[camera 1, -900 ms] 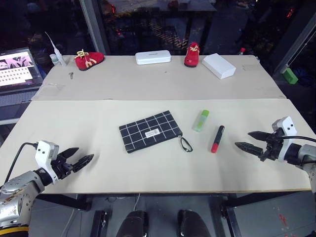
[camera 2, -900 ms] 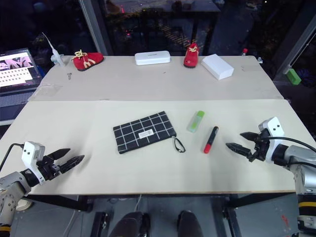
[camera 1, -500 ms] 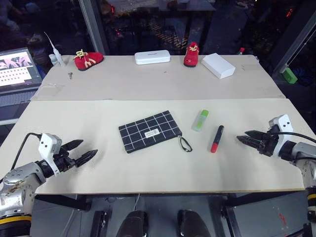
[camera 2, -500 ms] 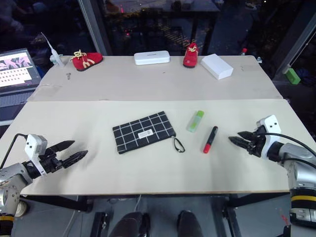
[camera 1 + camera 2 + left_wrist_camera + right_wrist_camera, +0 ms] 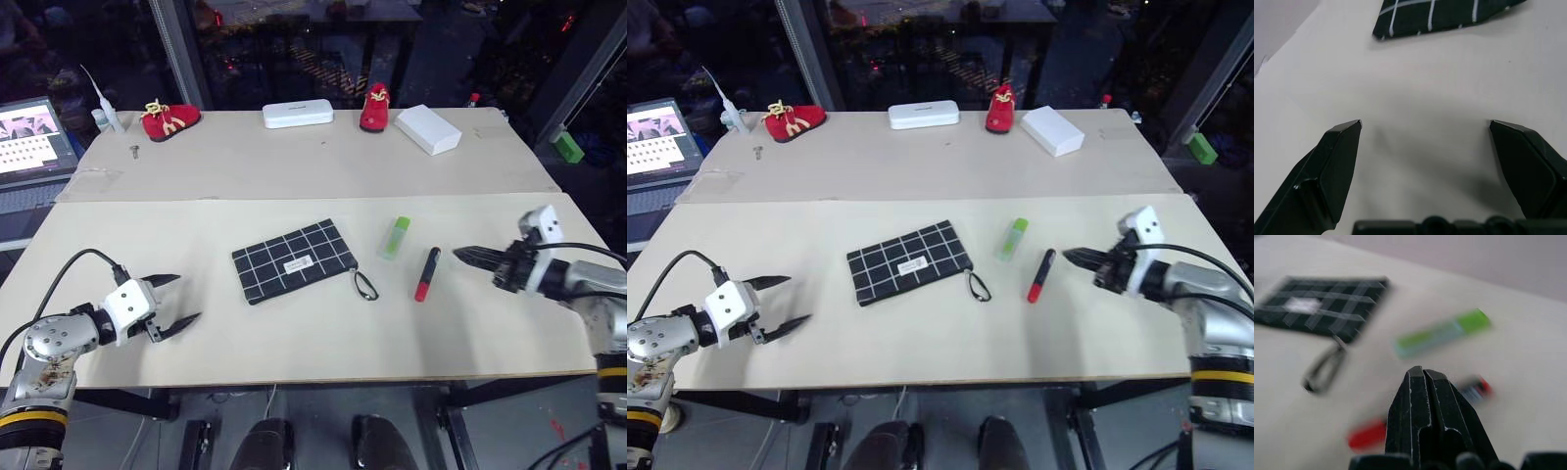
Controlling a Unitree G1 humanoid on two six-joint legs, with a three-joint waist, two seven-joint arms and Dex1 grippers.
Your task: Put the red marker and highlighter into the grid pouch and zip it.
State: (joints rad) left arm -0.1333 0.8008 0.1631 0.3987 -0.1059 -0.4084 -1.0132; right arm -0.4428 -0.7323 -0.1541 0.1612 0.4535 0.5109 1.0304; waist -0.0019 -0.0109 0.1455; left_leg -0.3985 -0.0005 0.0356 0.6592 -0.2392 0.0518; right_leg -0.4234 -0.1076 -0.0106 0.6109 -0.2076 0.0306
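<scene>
The grid pouch [image 5: 291, 259] lies flat at the middle of the near table, its black cord loop [image 5: 367, 285] trailing off its right end. To its right lie the light-green highlighter [image 5: 396, 238] and the red marker [image 5: 427, 273], side by side and apart. My right gripper [image 5: 460, 254] is shut, its tip a short way right of the marker, pointing at it; its wrist view has the marker [image 5: 1369, 434] just past the fingertips [image 5: 1416, 374]. My left gripper [image 5: 186, 298] stands open and empty, left of the pouch [image 5: 1449, 14] and well short of it.
On the far table stand two small red shoes [image 5: 170, 117] [image 5: 375, 106] and two white boxes [image 5: 297, 114] [image 5: 427, 129]. A laptop [image 5: 34, 132] sits off the far left. A seam [image 5: 294, 199] divides the two table boards.
The right gripper has gone from open to shut and moved left toward the marker. The left gripper, still open, has moved right toward the pouch.
</scene>
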